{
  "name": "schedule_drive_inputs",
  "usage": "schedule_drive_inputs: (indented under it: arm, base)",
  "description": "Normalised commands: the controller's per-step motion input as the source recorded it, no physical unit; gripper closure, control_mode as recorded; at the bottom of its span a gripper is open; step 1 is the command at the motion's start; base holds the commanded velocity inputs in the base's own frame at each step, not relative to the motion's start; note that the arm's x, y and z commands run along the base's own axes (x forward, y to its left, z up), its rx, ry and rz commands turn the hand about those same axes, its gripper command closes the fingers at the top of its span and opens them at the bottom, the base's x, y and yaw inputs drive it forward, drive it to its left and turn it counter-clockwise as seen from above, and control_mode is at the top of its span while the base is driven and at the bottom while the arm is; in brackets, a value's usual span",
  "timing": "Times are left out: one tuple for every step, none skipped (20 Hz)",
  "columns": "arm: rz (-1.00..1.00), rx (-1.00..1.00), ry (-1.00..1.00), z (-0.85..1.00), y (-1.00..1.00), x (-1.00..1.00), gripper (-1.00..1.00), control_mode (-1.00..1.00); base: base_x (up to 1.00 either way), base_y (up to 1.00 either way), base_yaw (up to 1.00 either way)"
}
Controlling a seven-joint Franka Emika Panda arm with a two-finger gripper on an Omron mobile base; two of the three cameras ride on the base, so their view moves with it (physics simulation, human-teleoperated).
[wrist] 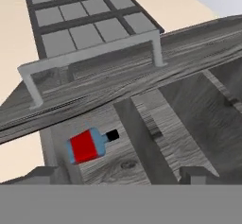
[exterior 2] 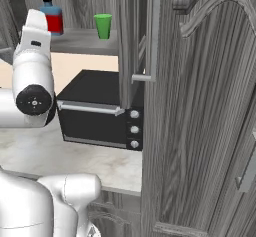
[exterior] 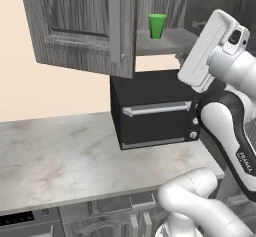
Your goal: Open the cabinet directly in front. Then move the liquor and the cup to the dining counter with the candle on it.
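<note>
The wall cabinet [exterior: 80, 26] stands open, both raised-panel doors swung outward; the left door's long silver bar handle [exterior: 116, 26] runs down its free edge in the left base view, and the right door [exterior 2: 205, 106] is seen nearly edge-on right of the cup in the right base view. On the cabinet's bottom shelf [exterior 2: 80, 42] the green cup [exterior 2: 103, 26] stands upright set back from the front edge. The liquor bottle [exterior 2: 52, 17], blue above its red label with a black neck and cap, stands upright toward the shelf's left end, well apart from the cup. The arm's white hand is raised to shelf height in front of the opening. In the rolled hand view the bottle [wrist: 90, 145] appears sideways against the wood-grain interior, beyond a door handle [wrist: 90, 60]. The gripper's [wrist: 120, 178] fingertips [wrist: 198, 175] stand wide apart with nothing between them. Under the cabinet a black microwave [exterior: 155, 111] sits at the back right of the marble countertop [exterior: 60, 156].
</note>
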Motion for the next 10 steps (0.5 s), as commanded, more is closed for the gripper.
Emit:
schedule_drive_inputs:
  arm:
    - [0.0, -0.23, 0.0, 0.0, 0.19, 0.47, -1.0, -1.0]
    - [0.0, -0.23, 0.0, 0.0, 0.23, 0.41, -1.0, -1.0]
    - [0.0, -0.23, 0.0, 0.0, 0.24, 0.39, -1.0, -1.0]
    - [0.0, -0.21, 0.0, 0.0, 0.24, 0.34, -1.0, -1.0]
    - [0.0, -0.2, 0.0, 0.0, 0.24, 0.27, -1.0, -1.0]
    - [0.0, -0.18, 0.0, 0.0, 0.24, 0.23, -1.0, -1.0]
    - [0.0, -0.16, 0.0, 0.0, 0.19, 0.18, -1.0, -1.0]
    - [0.01, -0.14, 0.0, 0.0, 0.15, 0.16, -1.0, -1.0]
    - [0.04, -0.13, 0.0, 0.0, 0.13, 0.14, -1.0, -1.0]
    - [0.05, -0.11, 0.0, 0.0, 0.11, 0.11, -1.0, -1.0]
  base:
    - [0.0, 0.0, 0.0]
    - [0.0, 0.0, 0.0]
    - [0.0, 0.0, 0.0]
    - [0.0, 0.0, 0.0]
    - [0.0, 0.0, 0.0]
    - [0.0, 0.0, 0.0]
    - [0.0, 0.0, 0.0]
    - [0.0, 0.0, 0.0]
    - [0.0, 0.0, 0.0]
    - [0.0, 0.0, 0.0]
